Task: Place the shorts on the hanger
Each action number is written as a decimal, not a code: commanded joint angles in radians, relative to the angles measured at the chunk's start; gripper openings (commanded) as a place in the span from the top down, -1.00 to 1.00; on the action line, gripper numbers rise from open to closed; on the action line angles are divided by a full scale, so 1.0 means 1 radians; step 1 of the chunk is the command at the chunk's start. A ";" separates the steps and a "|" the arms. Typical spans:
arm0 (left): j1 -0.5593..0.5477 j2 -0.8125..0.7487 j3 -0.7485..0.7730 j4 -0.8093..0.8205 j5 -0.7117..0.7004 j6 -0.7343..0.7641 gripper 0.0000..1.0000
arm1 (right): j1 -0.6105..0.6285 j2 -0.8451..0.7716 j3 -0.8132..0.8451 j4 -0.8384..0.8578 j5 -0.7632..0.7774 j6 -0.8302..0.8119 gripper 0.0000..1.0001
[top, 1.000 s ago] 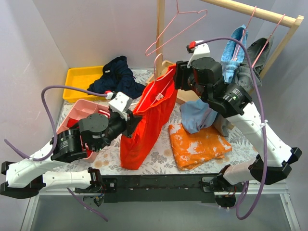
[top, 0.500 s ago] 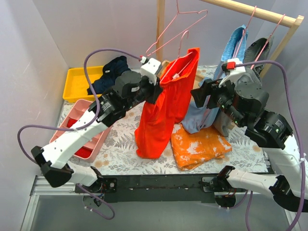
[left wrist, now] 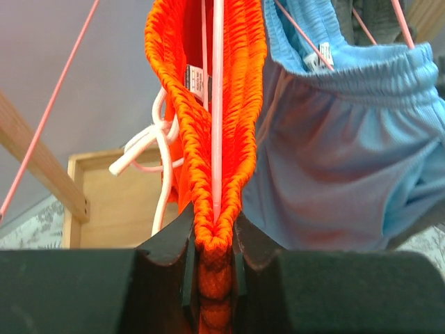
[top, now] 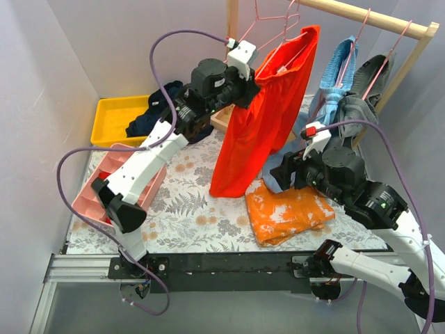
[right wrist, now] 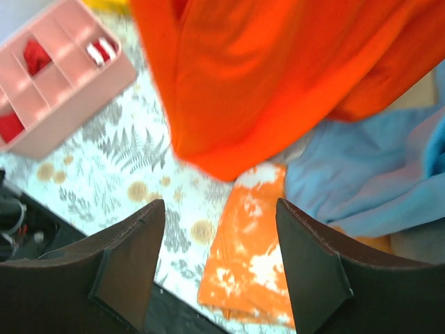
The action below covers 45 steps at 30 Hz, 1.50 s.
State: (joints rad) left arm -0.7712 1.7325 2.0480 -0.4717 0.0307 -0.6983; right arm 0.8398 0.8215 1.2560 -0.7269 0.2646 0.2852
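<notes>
The shorts (left wrist: 243, 104) are soft, matt red-orange cloth with a ribbed, gathered waistband and a white cord drawstring (left wrist: 164, 188). The hanger (left wrist: 217, 104) is a thin, smooth pink rod, perhaps coated wire. The fingers (left wrist: 163, 261) of the left gripper (left wrist: 214, 233) look like matt black plastic. The light blue shorts (left wrist: 334, 160) are fine-weave cloth with a faint sheen. The rail (top: 361, 16) is bare pale wood. The pink compartment tray (right wrist: 76, 103) is smooth plastic.

The left jaws pinch the ribbed waistband of the shorts (left wrist: 245, 104), with the hanger (left wrist: 217, 104) — a thin pink wire — running down the fold. A white drawstring (left wrist: 161, 154) dangles left; a light blue garment (left wrist: 334, 160) hangs right.
</notes>
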 commanded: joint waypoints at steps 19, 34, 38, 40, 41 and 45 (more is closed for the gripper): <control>0.018 0.271 0.382 0.235 0.095 0.006 1.00 | -0.002 -0.036 -0.211 0.069 -0.111 -0.018 -0.43; 0.018 0.394 0.451 0.346 0.101 -0.001 1.00 | -0.002 -0.123 -0.244 0.129 -0.203 -0.063 -0.43; 0.018 0.436 0.478 0.386 0.101 -0.020 1.00 | -0.002 -0.140 -0.254 0.129 -0.203 -0.069 -0.43; 0.016 0.455 0.479 0.407 0.104 -0.027 1.00 | -0.002 -0.142 -0.253 0.124 -0.197 -0.070 -0.43; 0.018 0.460 0.479 0.412 0.109 -0.033 1.00 | -0.002 -0.143 -0.253 0.124 -0.197 -0.070 -0.42; 0.009 0.492 0.486 0.438 0.118 -0.046 1.00 | -0.002 -0.147 -0.253 0.123 -0.186 -0.070 -0.43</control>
State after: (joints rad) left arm -0.7563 2.2337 2.4702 -0.1730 0.1284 -0.7311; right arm 0.8398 0.6830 1.0084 -0.6472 0.0750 0.2310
